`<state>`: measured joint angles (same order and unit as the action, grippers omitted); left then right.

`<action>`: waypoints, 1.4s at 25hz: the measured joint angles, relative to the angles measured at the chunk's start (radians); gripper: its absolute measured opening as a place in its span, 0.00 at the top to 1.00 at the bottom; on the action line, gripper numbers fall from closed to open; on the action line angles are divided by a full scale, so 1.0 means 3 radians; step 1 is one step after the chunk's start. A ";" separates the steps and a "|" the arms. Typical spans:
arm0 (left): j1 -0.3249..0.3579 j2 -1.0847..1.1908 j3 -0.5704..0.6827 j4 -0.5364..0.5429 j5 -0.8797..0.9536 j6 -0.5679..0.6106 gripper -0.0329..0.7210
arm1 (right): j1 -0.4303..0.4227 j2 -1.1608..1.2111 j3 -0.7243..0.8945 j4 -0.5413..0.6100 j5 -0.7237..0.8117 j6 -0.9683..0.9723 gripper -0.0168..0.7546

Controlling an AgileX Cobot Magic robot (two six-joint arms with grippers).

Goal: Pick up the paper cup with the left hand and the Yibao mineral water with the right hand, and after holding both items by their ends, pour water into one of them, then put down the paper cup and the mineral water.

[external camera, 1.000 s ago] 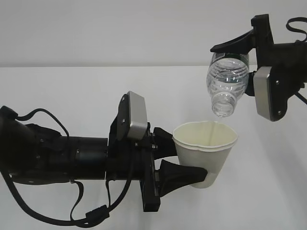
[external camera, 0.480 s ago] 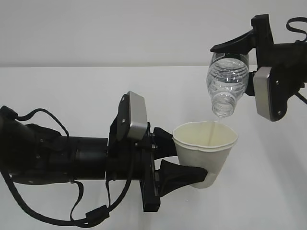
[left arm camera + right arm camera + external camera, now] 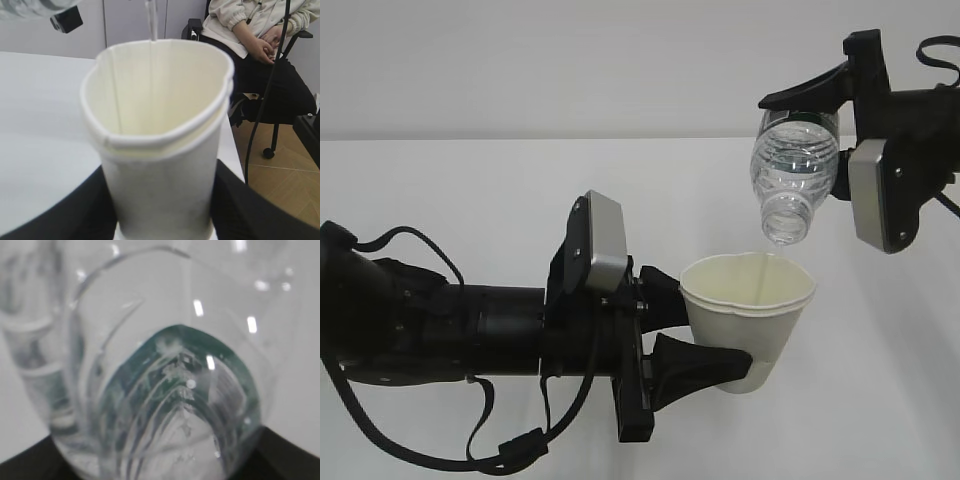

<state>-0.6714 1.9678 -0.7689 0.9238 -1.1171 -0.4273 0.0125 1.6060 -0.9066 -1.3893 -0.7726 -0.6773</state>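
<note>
Between the two black fingers of the left end effector (image 3: 705,352), the small white tapered paper cup (image 3: 750,310) stands upright, clamped low on its wall; the jaws sit partly apart, pressed against the cup on either side. The cup's rolled rim is squeezed slightly out of round, and its pale cream inside shows in the left wrist view (image 3: 160,130), where a black finger (image 3: 245,205) flanks each side of the base.

Above and a little right of that cup, the right end effector (image 3: 820,100) holds the small clear ribbed plastic bottle of Yibao mineral water (image 3: 793,170) by its bottom end, jaws set wide and closed against the bottle. The bottle is tipped with its narrow threaded neck pointing down over the cup's open mouth, neck and rim apart. A thin stream of water (image 3: 151,20) falls from the neck into the cup.

One cup, one bottle, two end effectors are in view. Below both lies the plain white surface (image 3: 470,190). Beyond the left end effector, a seated person in a pale top (image 3: 255,35) sits on a chair.
</note>
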 joint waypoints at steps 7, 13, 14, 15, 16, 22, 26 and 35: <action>0.0000 0.0000 0.0000 0.0000 0.0019 0.0000 0.43 | 0.0000 0.0000 0.0000 0.0000 0.0000 -0.0007 0.34; 0.0000 0.0000 0.0000 0.0000 0.0019 0.0000 0.43 | 0.0000 0.0000 0.0000 0.0006 0.0000 -0.0007 0.34; 0.0000 0.0000 0.0000 0.0000 0.0019 0.0000 0.43 | 0.0000 0.0000 0.0000 0.0006 0.0000 -0.0013 0.34; 0.0000 0.0000 0.0000 0.0000 0.0019 0.0000 0.43 | 0.0000 0.0000 0.0000 0.0006 0.0000 -0.0013 0.34; 0.0000 0.0000 0.0000 0.0000 0.0019 0.0000 0.43 | 0.0000 0.0000 0.0000 0.0006 0.0000 -0.0020 0.34; 0.0000 0.0000 0.0000 0.0000 0.0019 0.0000 0.43 | 0.0000 0.0000 0.0000 0.0006 -0.0008 -0.0020 0.34; 0.0000 0.0000 0.0000 0.0000 0.0019 0.0000 0.43 | 0.0000 0.0000 0.0000 0.0006 -0.0015 -0.0020 0.34; 0.0000 0.0000 0.0000 0.0000 0.0019 0.0000 0.43 | 0.0000 0.0000 0.0000 0.0006 -0.0023 -0.0033 0.34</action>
<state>-0.6714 1.9678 -0.7689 0.9238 -1.1113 -0.4273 0.0125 1.6060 -0.9066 -1.3876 -0.7796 -0.6873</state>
